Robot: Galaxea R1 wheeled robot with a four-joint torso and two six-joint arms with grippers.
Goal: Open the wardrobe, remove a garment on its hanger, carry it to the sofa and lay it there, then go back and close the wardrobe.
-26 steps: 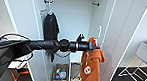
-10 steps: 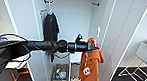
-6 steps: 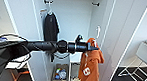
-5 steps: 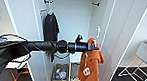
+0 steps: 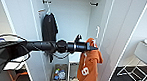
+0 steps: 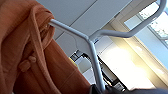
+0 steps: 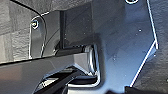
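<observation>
Fingers of the left gripper are closed on the hanger, at the end of the left arm, which reaches straight across into the open wardrobe. From the left wrist camera the thin white hanger runs from the fingers' grip at its lower stem up to a fork, one limb going into the garment's neck and the other bending away toward the slim hook. Just below and beyond the fingers the burnt-orange garment hangs with its hood bunched at the top, a drawstring trailing down the front and white lettering on the chest. It sits close to the wardrobe's right door. Well to the other side of the fingers, back along the arm, a dark shirt hangs on its own hanger against the wardrobe's back wall. Low inside the wardrobe, beneath the arm, stands a box with coloured items. Whether the right gripper's fingers are open or closed cannot be told from its wrist camera, where dark robot parts lie over grey floor
</observation>
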